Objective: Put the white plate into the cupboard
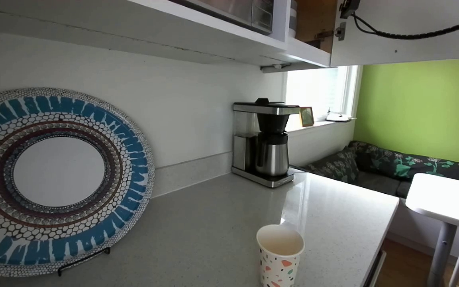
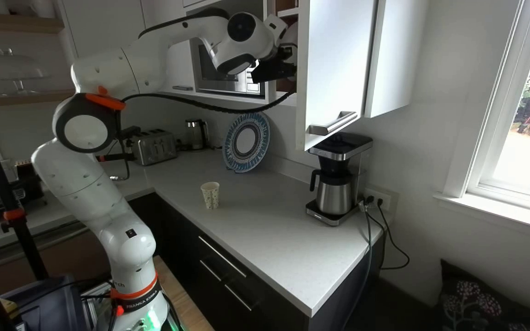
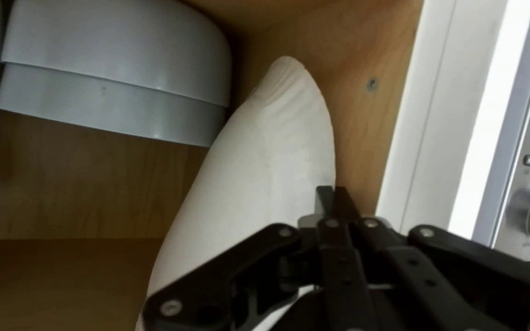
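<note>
The white plate [image 3: 246,174] stands steeply tilted inside the cupboard [image 3: 361,151] in the wrist view. Its far edge is by the wooden side wall; its lower part is hidden behind the gripper. My gripper [image 3: 334,197] is shut on the plate's right rim. In an exterior view the gripper [image 2: 292,71] reaches into the cupboard's opening, with part of the plate [image 2: 291,37] showing above it beside the open white door [image 2: 336,55]. In an exterior view the cupboard's open door [image 1: 408,40] and wooden inside [image 1: 313,20] show; the plate cannot be made out there.
Stacked white-grey bowls [image 3: 118,82] stand in the cupboard left of the plate in the wrist view. A microwave [image 3: 522,193] adjoins the cupboard on the right in the wrist view. Below on the counter are a paper cup [image 2: 210,195], a coffee maker [image 2: 336,184] and a blue-patterned platter [image 2: 246,140].
</note>
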Controlling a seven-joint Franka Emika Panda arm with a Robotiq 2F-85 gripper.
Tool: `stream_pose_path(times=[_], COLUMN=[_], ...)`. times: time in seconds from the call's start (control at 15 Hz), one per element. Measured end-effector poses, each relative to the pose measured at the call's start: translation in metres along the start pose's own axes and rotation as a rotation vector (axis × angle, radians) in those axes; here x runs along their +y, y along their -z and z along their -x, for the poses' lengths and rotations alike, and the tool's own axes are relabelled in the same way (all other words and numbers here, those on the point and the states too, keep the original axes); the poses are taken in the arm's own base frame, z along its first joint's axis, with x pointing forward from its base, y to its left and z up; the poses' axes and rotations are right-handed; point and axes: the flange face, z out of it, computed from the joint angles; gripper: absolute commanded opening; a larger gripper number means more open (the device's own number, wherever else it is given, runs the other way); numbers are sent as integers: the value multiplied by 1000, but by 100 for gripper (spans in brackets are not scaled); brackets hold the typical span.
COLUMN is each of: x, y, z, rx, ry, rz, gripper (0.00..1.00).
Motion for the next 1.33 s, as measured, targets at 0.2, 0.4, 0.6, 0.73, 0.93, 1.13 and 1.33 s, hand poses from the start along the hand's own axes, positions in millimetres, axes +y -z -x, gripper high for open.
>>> stream_pose_path(times=[0.2, 0.4, 0.6, 0.73, 0.93, 1.13, 1.33], x=[2, 6, 8, 10, 10, 11, 13], y=[-5, -6, -4, -3, -3, -3, 0], z=[11, 21, 22, 23, 24, 24, 24], rx=[-46, -85, -98, -103, -104, -104, -106], ry=[20, 34, 43, 44, 33, 16, -9], rz=[8, 20, 30, 34, 36, 38, 47], gripper=[0, 0, 0, 26, 40, 62, 84])
